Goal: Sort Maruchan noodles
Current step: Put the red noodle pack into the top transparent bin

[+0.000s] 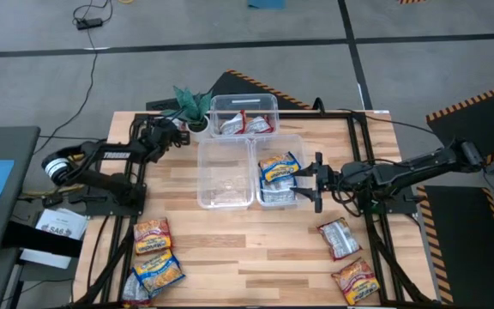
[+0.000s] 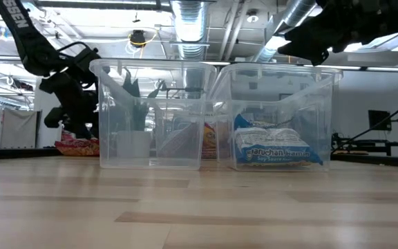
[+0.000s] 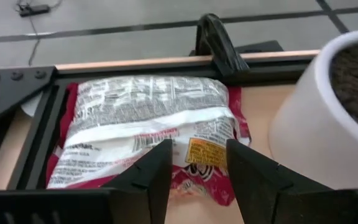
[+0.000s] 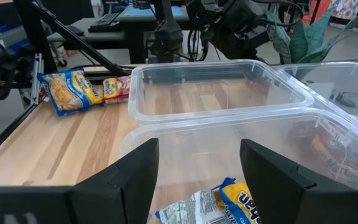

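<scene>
My left gripper (image 3: 197, 168) (image 1: 177, 135) is open at the table's far left, beside the white plant pot (image 3: 309, 118). Its fingers stand over a red-and-silver noodle packet (image 3: 148, 112) lying flat, back side up, by the black frame. My right gripper (image 4: 197, 180) (image 1: 300, 180) is open above the right middle bin (image 1: 292, 142), where blue-and-silver packets (image 1: 279, 167) (image 4: 229, 202) (image 2: 276, 149) lie. Red packets (image 1: 245, 124) lie in the far bin. Loose packets lie near left (image 1: 154, 253) and near right (image 1: 346, 257). My left gripper comes at the red-and-silver packet from above, both fingers over its near part (image 3: 197, 152). Whether the fingertips touch the wrapper, I cannot tell. The packet lies flat on the table.
An empty clear bin (image 1: 225, 176) stands left of the blue packets' bin. The small green plant (image 1: 191, 103) stands by the far bin's left side. The black frame rail (image 3: 17, 124) runs close beside the red packet. Bare wood lies along the table's near middle.
</scene>
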Controlling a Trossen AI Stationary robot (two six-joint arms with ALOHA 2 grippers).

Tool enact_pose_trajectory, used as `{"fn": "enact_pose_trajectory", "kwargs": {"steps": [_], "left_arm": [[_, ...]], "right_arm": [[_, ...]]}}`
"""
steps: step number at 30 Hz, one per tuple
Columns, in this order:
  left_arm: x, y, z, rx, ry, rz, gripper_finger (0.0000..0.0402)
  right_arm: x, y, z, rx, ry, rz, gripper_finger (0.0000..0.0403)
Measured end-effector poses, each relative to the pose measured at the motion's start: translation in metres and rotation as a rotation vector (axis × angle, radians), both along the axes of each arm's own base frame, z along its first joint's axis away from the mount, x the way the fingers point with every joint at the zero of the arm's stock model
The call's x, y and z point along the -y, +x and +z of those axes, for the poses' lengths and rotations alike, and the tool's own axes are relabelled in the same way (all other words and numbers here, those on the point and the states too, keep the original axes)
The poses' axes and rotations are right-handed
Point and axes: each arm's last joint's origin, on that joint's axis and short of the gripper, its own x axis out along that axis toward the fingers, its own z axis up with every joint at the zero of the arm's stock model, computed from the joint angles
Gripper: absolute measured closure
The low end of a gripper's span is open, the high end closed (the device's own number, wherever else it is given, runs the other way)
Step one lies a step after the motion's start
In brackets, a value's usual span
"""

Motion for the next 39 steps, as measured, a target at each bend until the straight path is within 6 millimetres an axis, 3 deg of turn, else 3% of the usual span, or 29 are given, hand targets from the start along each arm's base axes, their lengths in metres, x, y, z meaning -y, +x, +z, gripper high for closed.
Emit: {"fn": "enact_pose_trajectory", "kwargs": {"steps": [10, 16, 18, 28, 39], "left_arm": [[0.002, 0.0, -0.004, -0.077, -0.02, -0.025, 0.0277], [0.004, -0.001, -0.007, -0.127, -0.054, -0.042, 0.038], [0.004, -0.001, -0.008, -0.134, -0.059, -0.05, 0.0394], [0.018, -0.004, -0.001, -0.164, -0.125, -0.138, 0.0401], [0.065, -0.017, 0.032, -0.06, -0.166, -0.27, 0.0402]], "right_arm": [[0.0, 0.0, -0.001, -0.005, 0.014, -0.003, 0.0154], [0.0, 0.0, -0.001, -0.005, 0.016, -0.003, 0.0154], [0.0, 0.0, -0.001, -0.005, 0.016, -0.003, 0.0154], [0.0, 0.0, -0.002, -0.025, 0.013, -0.003, 0.0154], [0.0, -0.001, -0.003, -0.031, 0.013, -0.003, 0.0154]]}}
